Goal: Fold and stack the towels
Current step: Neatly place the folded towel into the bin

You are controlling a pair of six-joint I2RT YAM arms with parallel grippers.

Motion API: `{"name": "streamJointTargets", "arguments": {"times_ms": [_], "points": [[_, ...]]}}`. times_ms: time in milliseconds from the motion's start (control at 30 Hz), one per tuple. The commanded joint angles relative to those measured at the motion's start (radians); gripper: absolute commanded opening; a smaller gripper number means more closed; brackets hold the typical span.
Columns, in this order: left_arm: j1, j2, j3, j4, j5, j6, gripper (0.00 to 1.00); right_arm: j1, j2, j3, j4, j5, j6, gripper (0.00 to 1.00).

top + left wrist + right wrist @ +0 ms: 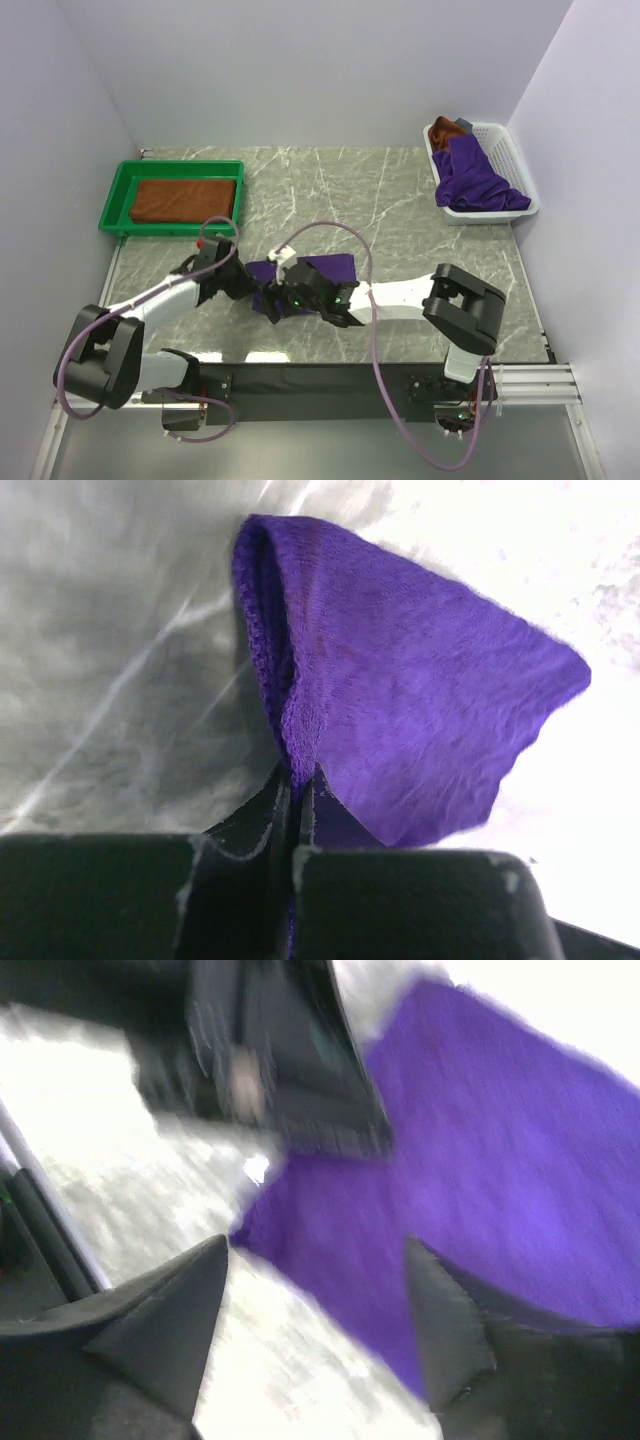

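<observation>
left pincer bites a corner of the purple towel while the right pincer hangs beside it, low over the worktop.

i have the left pincer clamped tight on a doubled edge of the cloth, raising that corner so it can be drawn over the rest; by my reading the fold is under way, not finished. the right pincer's jaws stand apart just above the same towel, in a blurred view, placed, i judge, to take a neighbouring corner. the towel lies between the two arms close to the near edge, so the open room is away from me. a rust-brown towel lies flat in the green tray far left, likely the stack's base. more towels sit heaped in the white basket far right.
</observation>
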Motion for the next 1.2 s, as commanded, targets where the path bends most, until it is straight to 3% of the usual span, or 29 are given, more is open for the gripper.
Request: {"name": "streamJointTargets", "arguments": {"times_ms": [0,200,433,600,900,1167], "points": [[-0.003,0.038,0.189,-0.097,-0.096,0.125,0.01,-0.004,-0.108,-0.072,0.060,0.092,0.016,0.84],[0.000,0.248,0.582,-0.333,-0.250,0.361,0.01,-0.004,-0.309,-0.227,0.020,0.187,-0.003,0.89],[0.034,0.504,0.975,-0.545,-0.409,0.469,0.01,-0.004,-0.574,-0.385,-0.065,0.250,-0.015,0.89],[0.078,0.593,1.214,-0.655,-0.508,0.512,0.01,-0.004,-0.631,-0.437,-0.083,0.258,-0.029,0.89],[0.203,0.717,1.461,-0.708,-0.561,0.590,0.01,-0.010,-0.533,-0.391,-0.083,0.164,-0.075,0.88],[0.296,0.734,1.469,-0.656,-0.566,0.622,0.01,-0.011,-0.481,-0.352,-0.101,0.121,-0.110,0.89]]}}
